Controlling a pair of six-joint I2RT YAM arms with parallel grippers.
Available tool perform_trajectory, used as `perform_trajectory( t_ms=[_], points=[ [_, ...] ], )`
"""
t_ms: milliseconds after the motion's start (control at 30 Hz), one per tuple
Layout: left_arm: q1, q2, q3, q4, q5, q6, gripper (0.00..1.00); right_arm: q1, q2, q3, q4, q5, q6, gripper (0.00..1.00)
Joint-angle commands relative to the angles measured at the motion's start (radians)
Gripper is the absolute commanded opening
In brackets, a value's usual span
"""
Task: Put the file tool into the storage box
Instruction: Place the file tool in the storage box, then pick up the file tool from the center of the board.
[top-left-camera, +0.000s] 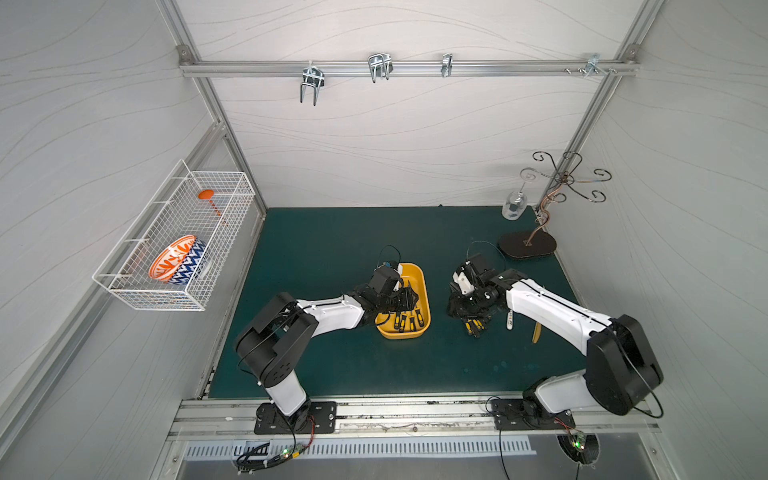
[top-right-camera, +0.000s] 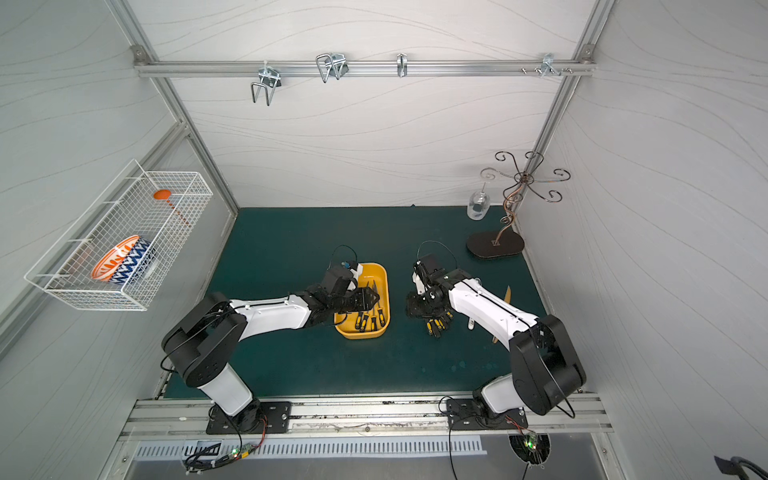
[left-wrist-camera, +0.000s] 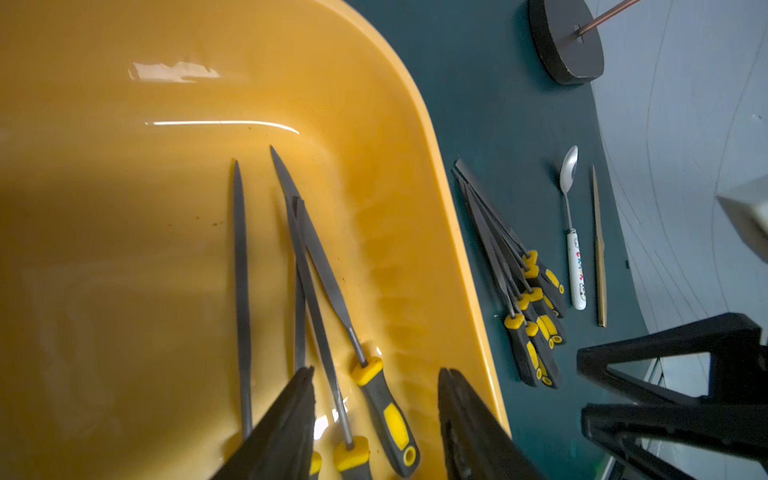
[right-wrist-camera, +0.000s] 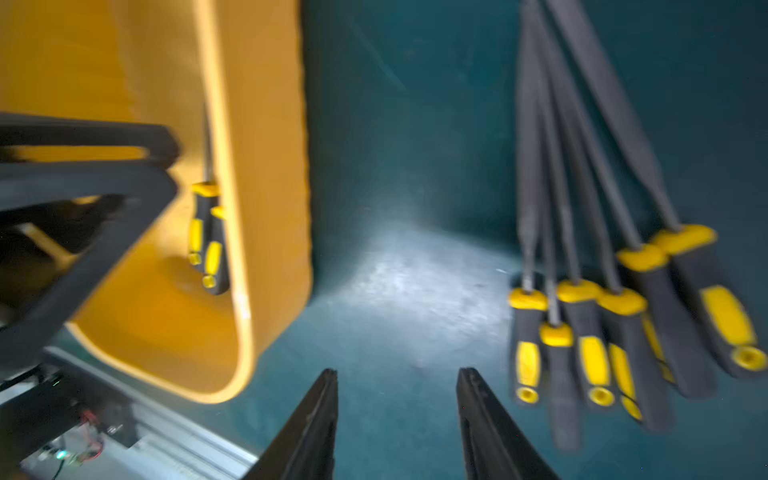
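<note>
**Left gripper** (left-wrist-camera: 376, 370): jaws apart, gripping nothing. They hang low over the near end of the storage box (left-wrist-camera: 436, 174), right above the handles of the boxed files (left-wrist-camera: 328, 286), four of which lie on its floor. Whether a tip touches one I cannot tell.

**Left arm** (top-left-camera: 332, 311): stretched from its base at the lower left of a top view across to the box at centre.

**Right gripper** (right-wrist-camera: 398, 372): jaws apart and empty, over bare worktop (right-wrist-camera: 395, 270) between the box and the loose files (right-wrist-camera: 602, 291). These are a fanned bundle lying just right of the box, outside it. This wrist picture is blurred.

**Right arm** (top-left-camera: 552, 307): elbow raised at lower right, forearm slanting up-left, wrist bent down over the bundle.

**Also present:**
- A spoon (left-wrist-camera: 570, 199) and a slim gold stick (left-wrist-camera: 598, 257) lie beside the bundle.
- A hook stand (top-left-camera: 527, 246) with a glass hanging from it stands at the upper right of the mat.
- A wire basket (top-left-camera: 145, 295) on the left wall holds a patterned bowl (top-left-camera: 176, 259).
</note>
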Motion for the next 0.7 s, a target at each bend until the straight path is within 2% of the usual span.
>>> perform_trajectory(
  t_ms=[0,667],
  points=[
    [-0.004,-0.047,0.025,0.015,-0.031,0.018,0.53,-0.013,0.024,-0.005,-0.099,0.098,0.010,0.51],
    [-0.004,-0.093,-0.010,0.006,-0.055,0.012,0.55,0.006,0.195,-0.037,-0.053,0.078,-0.019,0.44]
  ],
)
